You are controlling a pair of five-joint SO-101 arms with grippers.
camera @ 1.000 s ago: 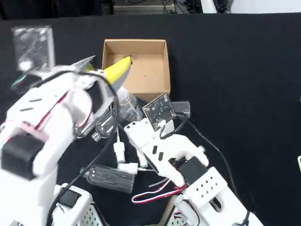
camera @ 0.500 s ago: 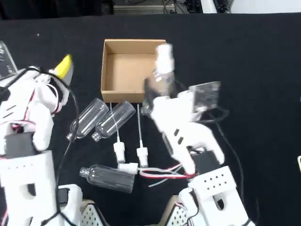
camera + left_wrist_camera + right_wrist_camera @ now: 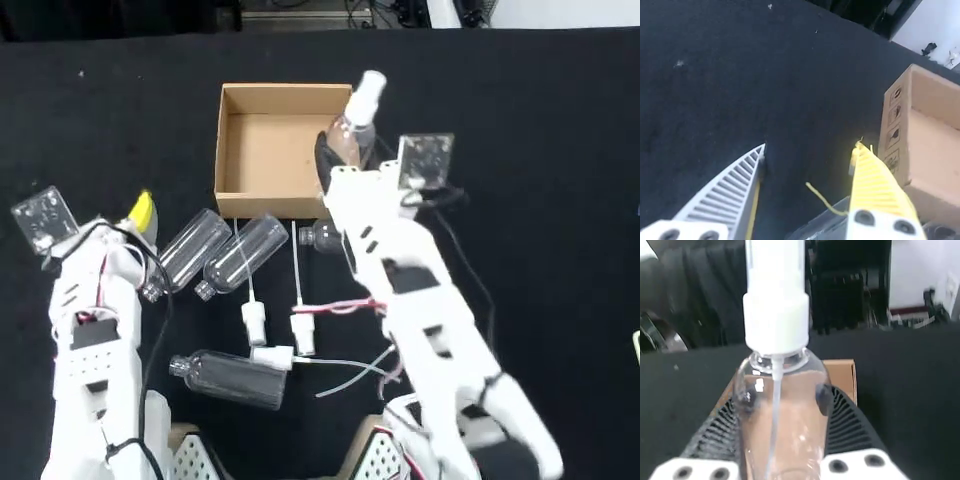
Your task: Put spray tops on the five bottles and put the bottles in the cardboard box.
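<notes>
**Capped bottle held over the box's right wall**

On the left of the worktop [image 3: 540, 150], the left pincer [image 3: 807, 170] is spread and holds nothing. Just beside it two open bottles [image 3: 190, 250] lie side by side. A third bottle [image 3: 230, 378] lies nearer the arm bases, with loose spray tops [image 3: 253, 320] close by. Farther back sits the cardboard box [image 3: 222, 150]. The right pincer [image 3: 785, 412] pinches the capped bottle [image 3: 352, 135] over the box's right wall. What looks like another bottle [image 3: 320, 237] lies partly hidden under that arm.
</notes>
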